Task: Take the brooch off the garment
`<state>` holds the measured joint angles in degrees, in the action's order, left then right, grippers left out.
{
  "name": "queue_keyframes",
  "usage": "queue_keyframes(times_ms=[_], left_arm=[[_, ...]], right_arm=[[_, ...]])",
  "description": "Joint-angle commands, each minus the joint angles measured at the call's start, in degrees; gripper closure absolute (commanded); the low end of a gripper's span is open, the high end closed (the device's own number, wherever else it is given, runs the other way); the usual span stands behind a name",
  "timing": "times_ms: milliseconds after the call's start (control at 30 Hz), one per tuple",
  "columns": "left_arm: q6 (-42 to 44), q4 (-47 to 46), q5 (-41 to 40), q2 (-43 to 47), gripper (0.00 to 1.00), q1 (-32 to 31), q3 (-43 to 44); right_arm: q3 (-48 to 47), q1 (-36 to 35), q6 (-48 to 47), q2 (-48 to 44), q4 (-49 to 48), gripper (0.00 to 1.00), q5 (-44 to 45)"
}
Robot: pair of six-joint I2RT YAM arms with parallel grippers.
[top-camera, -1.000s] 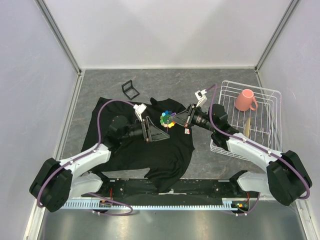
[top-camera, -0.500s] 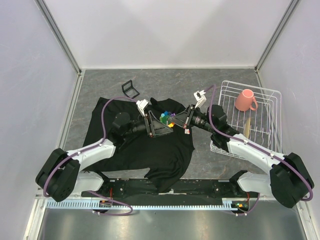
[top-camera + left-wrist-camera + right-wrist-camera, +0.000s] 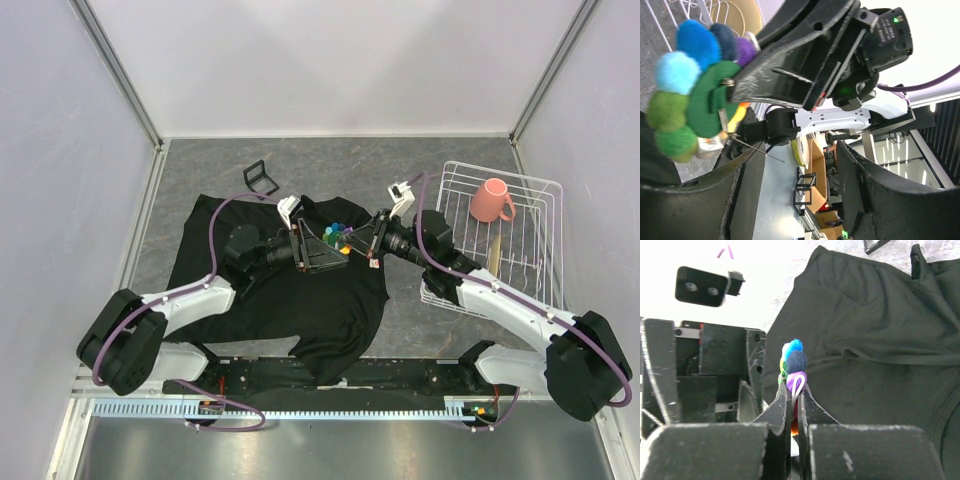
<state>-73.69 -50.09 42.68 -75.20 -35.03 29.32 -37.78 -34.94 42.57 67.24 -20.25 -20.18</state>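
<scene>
The black T-shirt garment (image 3: pixel 290 290) lies spread on the table between the arms. My right gripper (image 3: pixel 348 240) is shut on the many-coloured brooch (image 3: pixel 335 233) and holds it above the shirt. In the right wrist view the gripper (image 3: pixel 796 387) pinches the brooch (image 3: pixel 795 362) edge-on, with the shirt (image 3: pixel 880 340) behind it. My left gripper (image 3: pixel 335 254) is open, right by the brooch. In the left wrist view the gripper (image 3: pixel 792 150) stands wide apart below the brooch (image 3: pixel 695 85), whose thin pin sticks out bare. The shirt's white-red label (image 3: pixel 373 263) shows below the right gripper.
A white wire rack (image 3: pixel 545 235) stands at the right with a pink mug (image 3: pixel 490 200) and a wooden piece (image 3: pixel 494 250) in it. A small black frame (image 3: pixel 260 178) stands behind the shirt. Walls close in on three sides.
My left gripper has moved right and forward, up to the brooch. The right gripper has stayed shut on the brooch.
</scene>
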Motion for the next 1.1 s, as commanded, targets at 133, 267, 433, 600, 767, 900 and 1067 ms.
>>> queue_keyframes(times_ms=[133, 267, 433, 600, 767, 900, 1067], left_arm=[[-5.14, -7.22, -0.05, 1.81, 0.34, -0.48, 3.19], [-5.76, -6.87, -1.72, -0.38, 0.31, -0.39, 5.48], [-4.01, -4.23, -1.98, -1.53, 0.3, 0.4, 9.26], [5.03, 9.52, -3.56, 5.12, 0.31, 1.01, 11.89], [19.18, 33.62, -7.16, 11.21, 0.26, 2.15, 18.39], [27.27, 49.88, -9.89, 12.44, 0.24, 3.38, 26.91], [30.19, 56.15, -5.96, 14.02, 0.21, 4.88, 25.88]], right_arm=[[-2.56, -1.44, -3.63, -1.15, 2.5, 1.0, 2.34], [-1.95, -2.15, -3.19, -1.85, 1.97, 1.0, 1.03], [0.33, -2.24, -0.82, -4.74, 1.09, 1.0, -0.03], [2.36, -2.24, 0.67, -6.6, 1.8, 1.0, -0.73], [4.03, -2.15, 7.25, -5.46, -2.24, 1.0, -7.66], [4.38, -2.15, 9.72, -5.72, -0.76, 1.0, -9.78], [3.33, -2.15, 9.82, -7.3, 2.67, 1.0, -10.4]])
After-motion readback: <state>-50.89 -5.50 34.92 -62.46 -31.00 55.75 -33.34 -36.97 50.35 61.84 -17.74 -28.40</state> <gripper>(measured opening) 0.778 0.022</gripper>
